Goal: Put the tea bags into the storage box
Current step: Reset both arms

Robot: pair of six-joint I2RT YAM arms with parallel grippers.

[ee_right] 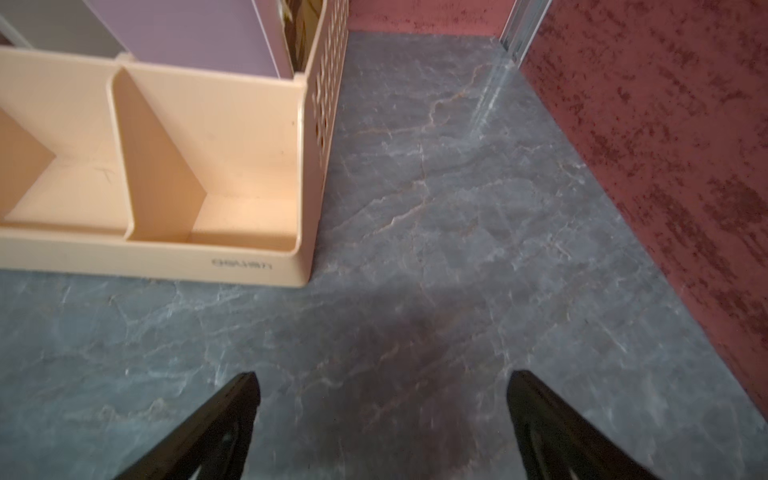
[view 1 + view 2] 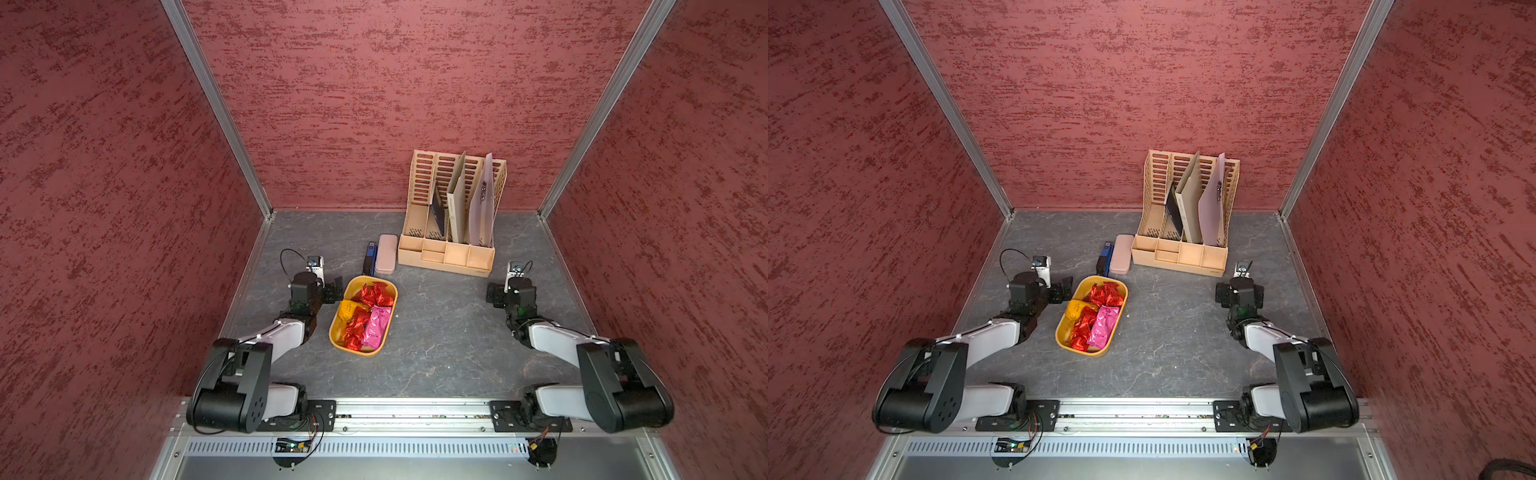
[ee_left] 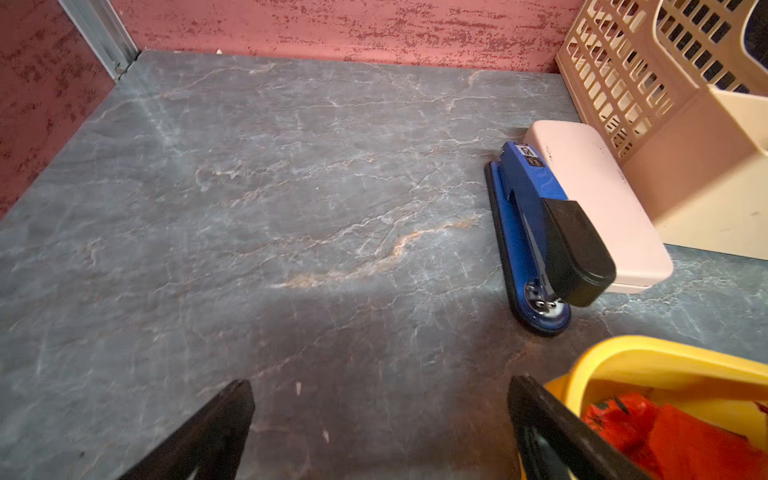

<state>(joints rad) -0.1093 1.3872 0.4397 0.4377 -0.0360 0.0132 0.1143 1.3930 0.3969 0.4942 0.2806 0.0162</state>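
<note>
Checking looks like the step now; tea bags (image 2: 365,318) all lie inside the storage box (image 2: 333,328), none seen loose on the table (image 2: 436,353); scan around the box before you stop; left hand (image 3: 380,384) empty, fingers apart, just beside the box's far end; right hand (image 1: 382,376) empty, fingers apart, well clear of the box.

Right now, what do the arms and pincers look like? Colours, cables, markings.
Left arm and right arm match: black joint housings, white link shells, black base plates on a silver rail. Each wrist carries a small white camera block; a thin black cable loops off the left one. Left pincer and right pincer have black, tapered fingers. No readable markings.
</note>
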